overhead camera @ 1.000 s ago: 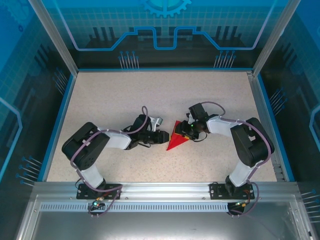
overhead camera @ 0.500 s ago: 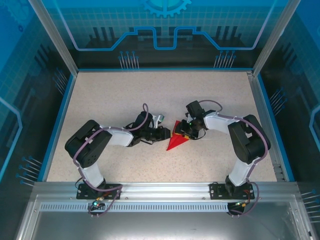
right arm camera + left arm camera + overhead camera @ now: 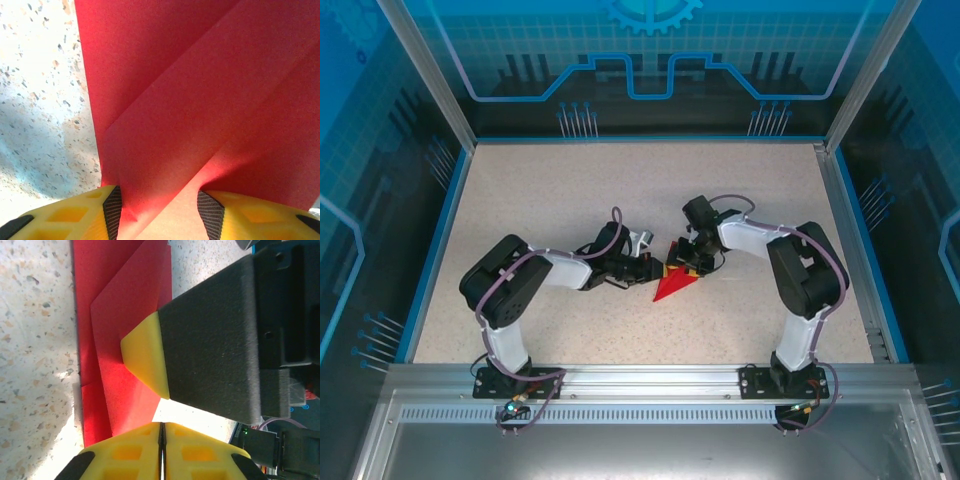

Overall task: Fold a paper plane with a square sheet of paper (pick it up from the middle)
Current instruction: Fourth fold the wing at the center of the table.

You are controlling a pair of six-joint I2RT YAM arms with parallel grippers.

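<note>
The left hand (image 3: 161, 429) is pressed together at the edge of the folded red paper (image 3: 671, 285); the right hand (image 3: 159, 199), spread, straddles its raised fold.

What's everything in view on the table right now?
sheet of paper: one, bright red, partly folded to a point, table centre between the claws
table: one, speckled beige with blue edging, under everything
enclosure panels: several, blue tinted, around back and sides
frame rail: one, silver, near edge, carrying arm bases
left arm: one, black and white, reaching in from left
right arm: one, black and white, reaching in from right
left claw: one, yellow fingers, shut, at the paper's edge
right claw: one, yellow fingers apart, paper between them
</note>
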